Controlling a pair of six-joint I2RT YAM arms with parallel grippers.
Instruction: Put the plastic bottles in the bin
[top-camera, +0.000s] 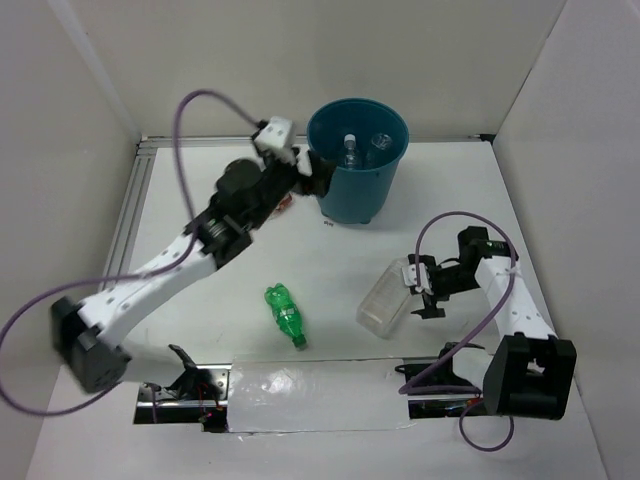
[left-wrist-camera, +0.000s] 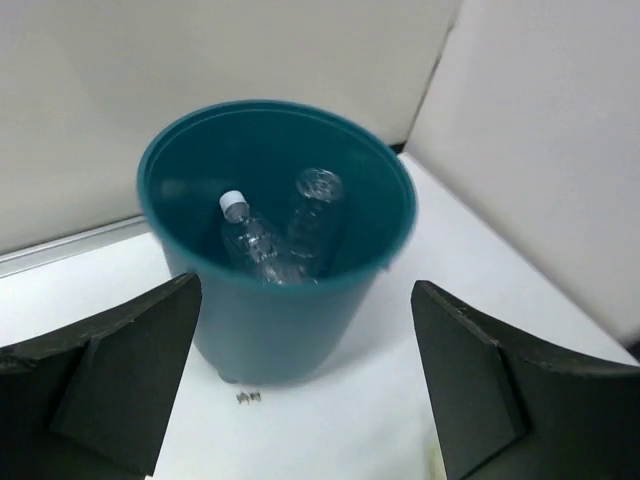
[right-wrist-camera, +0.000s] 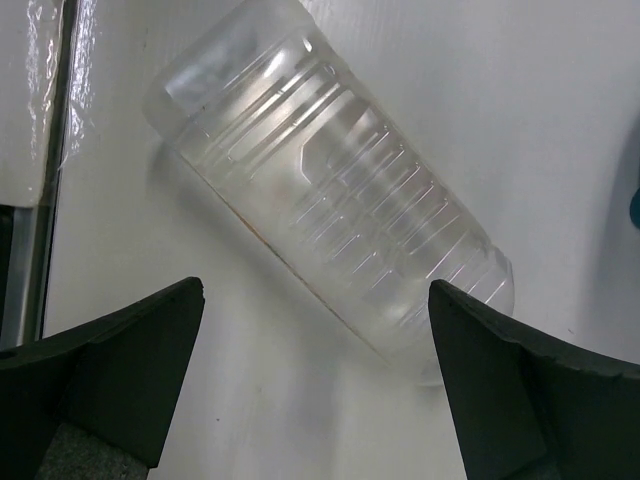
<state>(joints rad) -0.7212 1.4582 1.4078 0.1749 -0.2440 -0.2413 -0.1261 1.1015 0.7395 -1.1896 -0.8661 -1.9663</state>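
The teal-blue bin stands at the back centre with clear slim bottles inside; the left wrist view shows the bin and two of those bottles. My left gripper is open and empty beside the bin's left wall, and in its wrist view. The green bottle lies mid-table. The larger clear squarish bottle lies just left of my open, empty right gripper; in the right wrist view that bottle lies ahead of the gripper. Something red-orange shows under the left arm.
A foil-covered strip runs along the near edge between the arm bases. A metal rail lines the left side. White walls close in the table on the left, back and right.
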